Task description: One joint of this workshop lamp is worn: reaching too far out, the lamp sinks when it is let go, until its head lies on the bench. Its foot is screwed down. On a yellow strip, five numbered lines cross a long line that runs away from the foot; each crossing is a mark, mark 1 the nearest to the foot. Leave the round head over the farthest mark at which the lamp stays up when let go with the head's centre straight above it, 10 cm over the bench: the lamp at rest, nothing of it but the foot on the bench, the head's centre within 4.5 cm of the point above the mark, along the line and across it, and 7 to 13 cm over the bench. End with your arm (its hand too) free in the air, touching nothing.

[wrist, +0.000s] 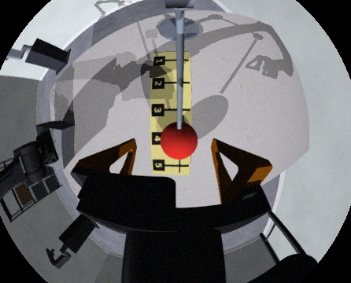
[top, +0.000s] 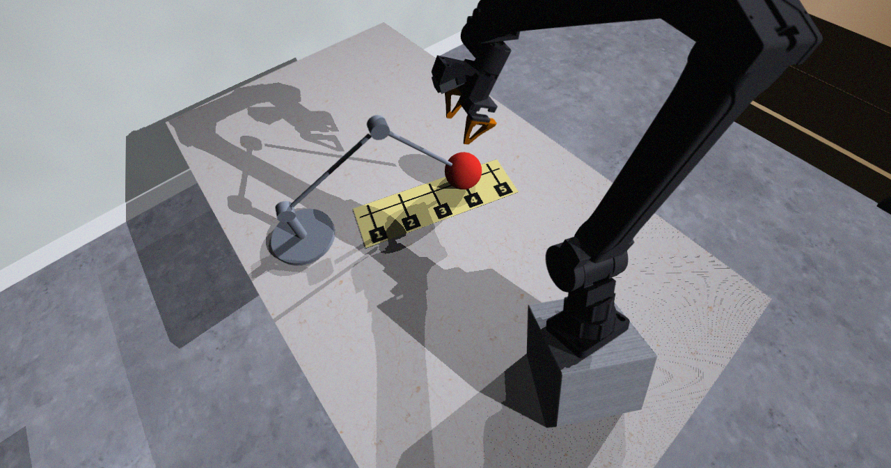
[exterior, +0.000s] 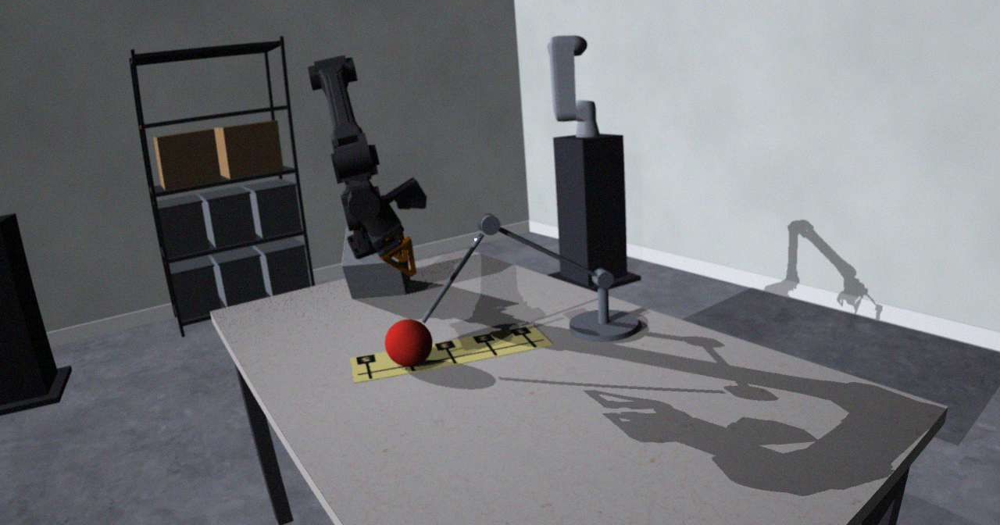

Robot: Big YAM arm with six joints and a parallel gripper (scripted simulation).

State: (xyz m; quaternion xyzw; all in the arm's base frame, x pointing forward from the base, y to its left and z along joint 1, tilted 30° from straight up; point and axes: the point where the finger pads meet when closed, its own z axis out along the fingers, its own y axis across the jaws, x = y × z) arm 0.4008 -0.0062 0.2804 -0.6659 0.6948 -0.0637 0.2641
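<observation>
The lamp's round red head (top: 463, 170) (exterior: 408, 343) (wrist: 179, 141) hangs above the yellow strip (top: 506, 175) (exterior: 357, 366) (wrist: 186, 170), seemingly around mark 4, with its shadow apart from it; its exact height cannot be told. The grey foot (top: 319, 235) (exterior: 586, 326) stands on the bench beyond mark 1. The elbow joint (top: 377, 127) (exterior: 488, 223) is raised between foot and head. My gripper (top: 458, 129) (wrist: 173, 142) is open and empty, above the head and towards the mark 5 side, not touching it. In the wrist view the head appears between the fingertips.
The lamp's outer rod (top: 418, 147) (exterior: 451, 278) (wrist: 179, 79) slopes from the elbow down to the head. The arm's base block (top: 601, 384) (exterior: 373, 278) stands on the bench (top: 298, 315) (exterior: 524, 451). A shelf (exterior: 230, 244) and a dark pedestal (exterior: 605, 207) stand away from the bench.
</observation>
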